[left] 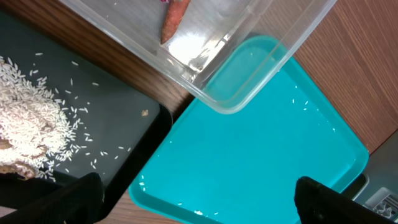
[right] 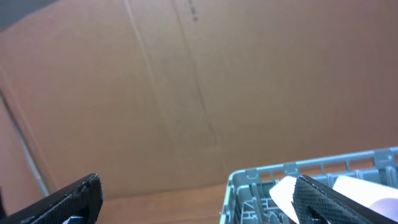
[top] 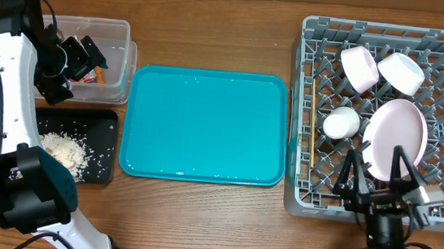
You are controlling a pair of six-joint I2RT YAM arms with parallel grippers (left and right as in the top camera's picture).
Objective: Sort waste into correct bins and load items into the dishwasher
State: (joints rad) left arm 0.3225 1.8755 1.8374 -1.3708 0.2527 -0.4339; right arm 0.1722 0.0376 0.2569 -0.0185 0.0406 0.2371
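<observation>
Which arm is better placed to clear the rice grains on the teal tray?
Likely left. Its open end effector hovers over the clear tub beside the teal tray, with the grains in its wrist view; the right end effector sits over the dish rack.

Robotics laboratory test station. Indicators: a white robot arm (top: 0, 95) and a black robot arm (top: 387, 234) at a wood-grain bench (top: 214, 34), a brown cardboard backdrop (right: 186, 93), and a square grey plastic dish rack (top: 394, 30).
</observation>
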